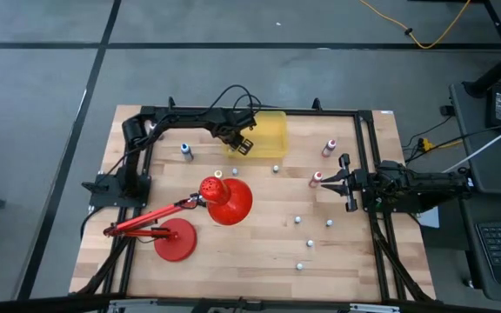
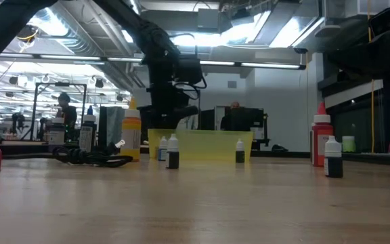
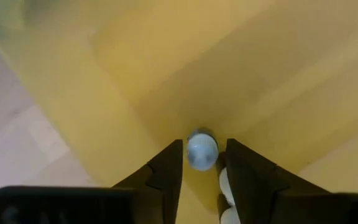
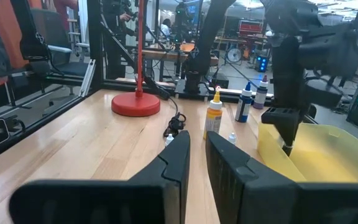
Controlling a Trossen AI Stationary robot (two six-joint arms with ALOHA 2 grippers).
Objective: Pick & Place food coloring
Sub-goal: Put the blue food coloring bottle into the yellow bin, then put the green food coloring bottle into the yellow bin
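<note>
My left gripper hangs over the near left corner of the translucent yellow bin, pointing steeply down. In the left wrist view its fingers stand open on either side of a tiny pale-capped food coloring bottle, with a slim gap on each side; the bin's floor lies below. More small bottles stand upright on the table: a blue one, red ones, and several tiny ones. My right gripper waits slightly open at the table's right side.
A red desk lamp stands at the near left, with its base on the table and its shade near the middle. Black frame rails run round the table. Dark bottles stand in front of the bin.
</note>
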